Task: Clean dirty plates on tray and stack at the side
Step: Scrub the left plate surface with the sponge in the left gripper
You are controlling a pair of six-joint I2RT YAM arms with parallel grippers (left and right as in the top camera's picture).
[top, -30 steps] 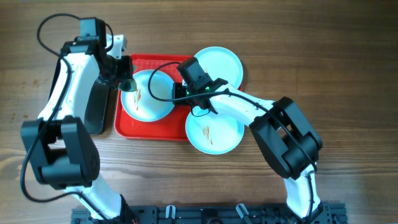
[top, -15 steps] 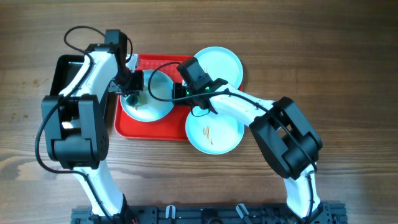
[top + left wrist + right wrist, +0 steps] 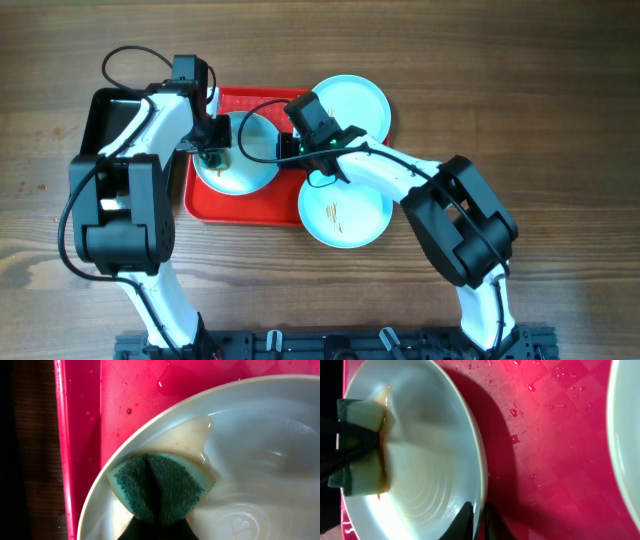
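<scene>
I see the red tray (image 3: 225, 208) lying mid-way across the wooden table (image 3: 560, 120), with a black tray (image 3: 100, 115) just beside it at its 9 o'clock. The left plate (image 3: 250, 172) sits inside the red tray, toward that same 9 o'clock end.

The left gripper (image 3: 211, 150) is pinched tight on a sponge (image 3: 159, 485), which folds in the grip with its green scouring face showing. It is pressed onto the plate's inner slope near the rim at 9 o'clock, and thin brownish water pools around it.

The right gripper (image 3: 479, 521) reaches in from 3 o'clock and has a narrow pinch on that same plate's rim, with one finger inside the plate and one outside over the tray. Water droplets (image 3: 512, 411) bead on the red surface beside it.

The far plate (image 3: 352, 98) lies at the tray's 2 o'clock corner, overlapping the raised rim and partly off the tray; its face looks clean. The near plate (image 3: 350, 228) lies at about 4 o'clock, also overlapping the tray's edge, with small brown smears (image 3: 333, 212) in its middle. The two plates lie apart, and the right arm passes between them.
</scene>
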